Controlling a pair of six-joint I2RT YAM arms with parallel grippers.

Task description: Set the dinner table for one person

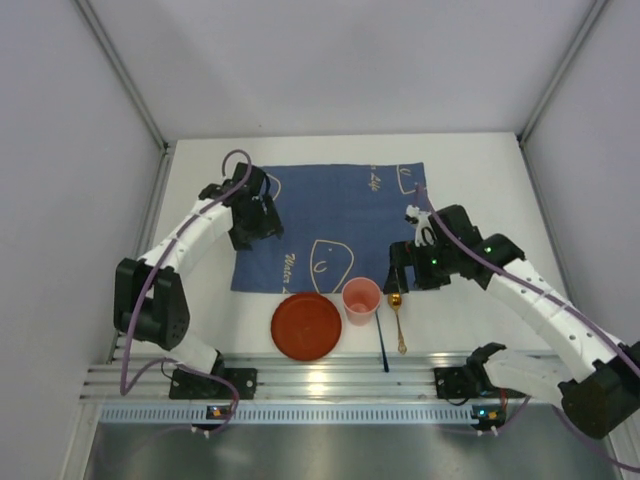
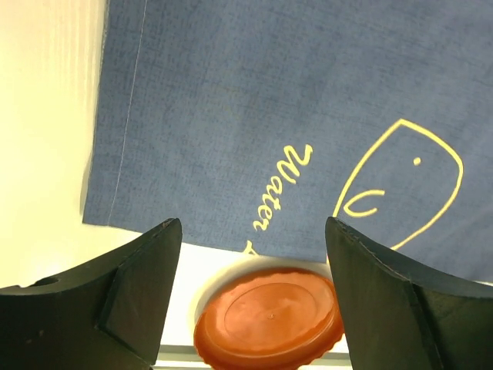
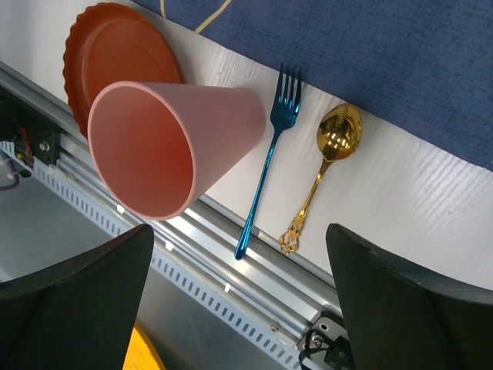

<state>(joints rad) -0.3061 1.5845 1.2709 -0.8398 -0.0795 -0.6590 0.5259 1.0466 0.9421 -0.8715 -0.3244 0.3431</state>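
A blue cloth (image 1: 335, 215) with cream drawings lies spread on the white dinner table (image 1: 480, 190). Along the table's near edge sit a red plate (image 1: 306, 325), a pink cup (image 1: 361, 300), a blue fork (image 1: 383, 350) and a gold spoon (image 1: 398, 320). My left gripper (image 1: 262, 225) hangs over the cloth's left part, open, with nothing between its fingers (image 2: 146, 270). The left wrist view looks past the cloth (image 2: 254, 100) to the plate (image 2: 269, 312). My right gripper (image 1: 402, 272) is open and empty above the spoon (image 3: 327, 166), the fork (image 3: 268, 166) and the cup (image 3: 166, 146).
A ribbed aluminium rail (image 1: 330, 378) runs along the near edge, and the fork's handle tip reaches over it. Both arm bases are bolted to it. Grey walls close in the table on the left, right and far sides.
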